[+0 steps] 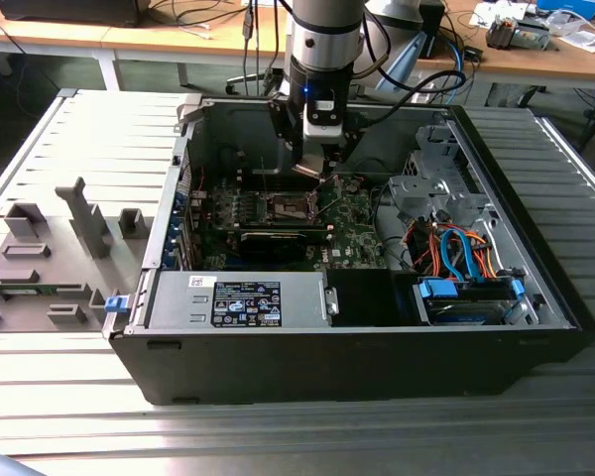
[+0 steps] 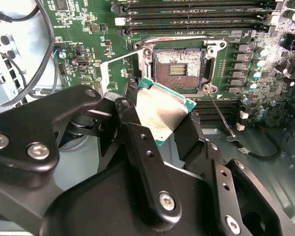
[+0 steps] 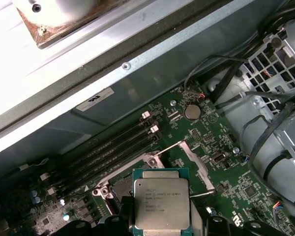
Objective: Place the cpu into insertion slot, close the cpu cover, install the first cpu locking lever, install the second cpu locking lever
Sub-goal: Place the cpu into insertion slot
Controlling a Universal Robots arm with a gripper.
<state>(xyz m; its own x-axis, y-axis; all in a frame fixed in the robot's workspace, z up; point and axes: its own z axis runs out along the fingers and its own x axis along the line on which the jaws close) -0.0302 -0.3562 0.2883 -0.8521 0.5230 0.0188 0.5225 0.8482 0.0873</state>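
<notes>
My gripper [image 1: 314, 171] hangs inside the open computer case [image 1: 535, 327], just above the green board. It is shut on the cpu [image 2: 162, 110], a flat square chip with a silver-grey top, held by two opposite edges between the black fingers [image 2: 132, 128]. In the first wrist view the cpu [image 3: 162, 199] hovers steeply tilted beside the insertion slot [image 3: 119, 189] and hides part of it. The insertion slot [image 2: 179, 69] lies open, with its dark contact field showing. The cpu cover [image 3: 194, 162] stands swung up beside the slot. A thin locking lever [image 2: 221, 118] sticks out from the slot's corner.
Black memory slots [image 3: 113, 147] run close beside the socket. A drive cage with orange and blue cables [image 1: 456, 248] fills the case on the exterior view's right. The power supply [image 1: 243, 297] sits at the front. Grey fixtures [image 1: 50, 248] stand on the table outside.
</notes>
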